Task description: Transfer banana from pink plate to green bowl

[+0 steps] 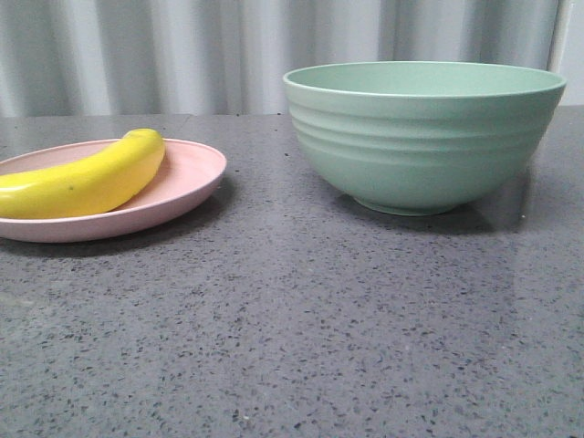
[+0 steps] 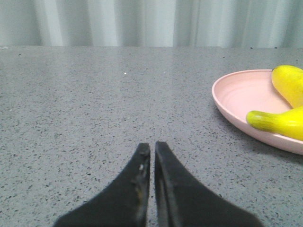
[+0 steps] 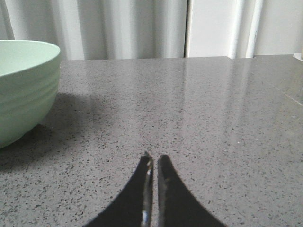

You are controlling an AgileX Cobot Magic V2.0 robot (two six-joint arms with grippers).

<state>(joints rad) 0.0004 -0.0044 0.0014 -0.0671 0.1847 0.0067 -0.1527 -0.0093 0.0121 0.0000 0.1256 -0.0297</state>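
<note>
The yellow banana (image 1: 87,178) lies on the pink plate (image 1: 187,178) at the left of the front view. The green bowl (image 1: 424,132) stands at the right, apart from the plate. In the left wrist view the plate (image 2: 236,94) and banana (image 2: 279,124) show off to one side, apart from my left gripper (image 2: 152,147), which is shut and empty low over the table. In the right wrist view the bowl (image 3: 23,85) shows at the edge, apart from my right gripper (image 3: 154,159), which is shut and empty. Neither gripper shows in the front view.
The table is a grey speckled stone surface (image 1: 301,319). A pale corrugated wall (image 1: 182,55) runs along its far edge.
</note>
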